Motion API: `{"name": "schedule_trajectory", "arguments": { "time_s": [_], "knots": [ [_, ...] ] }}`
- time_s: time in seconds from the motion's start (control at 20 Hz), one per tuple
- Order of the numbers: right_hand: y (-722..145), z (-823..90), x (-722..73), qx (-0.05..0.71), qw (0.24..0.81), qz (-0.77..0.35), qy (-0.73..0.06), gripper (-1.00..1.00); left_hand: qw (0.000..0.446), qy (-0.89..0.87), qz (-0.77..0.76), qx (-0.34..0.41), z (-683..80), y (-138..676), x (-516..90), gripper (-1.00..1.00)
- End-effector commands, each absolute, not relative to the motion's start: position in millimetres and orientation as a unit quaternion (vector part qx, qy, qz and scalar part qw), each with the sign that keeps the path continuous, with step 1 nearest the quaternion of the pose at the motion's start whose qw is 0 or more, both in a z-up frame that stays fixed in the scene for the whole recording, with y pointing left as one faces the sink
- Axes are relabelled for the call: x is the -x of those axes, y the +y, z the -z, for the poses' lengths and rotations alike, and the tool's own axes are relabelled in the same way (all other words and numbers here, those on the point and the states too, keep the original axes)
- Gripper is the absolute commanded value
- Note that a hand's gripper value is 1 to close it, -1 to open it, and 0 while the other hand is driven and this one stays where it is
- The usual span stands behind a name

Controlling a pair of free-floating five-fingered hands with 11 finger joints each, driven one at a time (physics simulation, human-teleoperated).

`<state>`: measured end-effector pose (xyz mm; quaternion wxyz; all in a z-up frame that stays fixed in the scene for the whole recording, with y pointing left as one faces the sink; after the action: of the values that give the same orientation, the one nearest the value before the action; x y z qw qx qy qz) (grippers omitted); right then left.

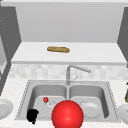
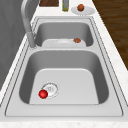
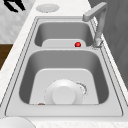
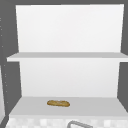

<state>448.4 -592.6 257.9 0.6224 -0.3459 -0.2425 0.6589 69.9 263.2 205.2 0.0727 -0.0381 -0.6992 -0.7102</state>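
The left hand point(image 1: 32, 116), fingers curled and holding nothing, hangs over the sink's point(image 1: 25, 95) front-left corner; the small red ball point(image 1: 45, 99) lies up-right, by the left basin's drain point(image 1: 51, 103).

No text, label, brand, number or sign can be read in any of the views. The surfaces around the sink point(image 1: 110, 100) are plain, and the bottle point(image 2: 65, 5) standing to the right of the sink on the counter has no readable label.
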Motion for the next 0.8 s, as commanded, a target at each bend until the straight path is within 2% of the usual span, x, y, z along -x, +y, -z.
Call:
{"name": "schedule_trajectory", "arguments": {
  "time_s": [0.0,0.75],
  "knots": [
    [-592.6,-249.8,-448.8,0.331,0.622,-0.672,-0.228,-1.0,0.073,-0.699,0.71,0.038,-205.2,263.2,-69.9,0.0],
    [-604.4,-252.9,-479.7,0.327,0.623,-0.67,-0.235,-1.0,0.073,-0.699,0.71,0.038,-205.2,263.2,-69.9,0.0]
  ]
}}
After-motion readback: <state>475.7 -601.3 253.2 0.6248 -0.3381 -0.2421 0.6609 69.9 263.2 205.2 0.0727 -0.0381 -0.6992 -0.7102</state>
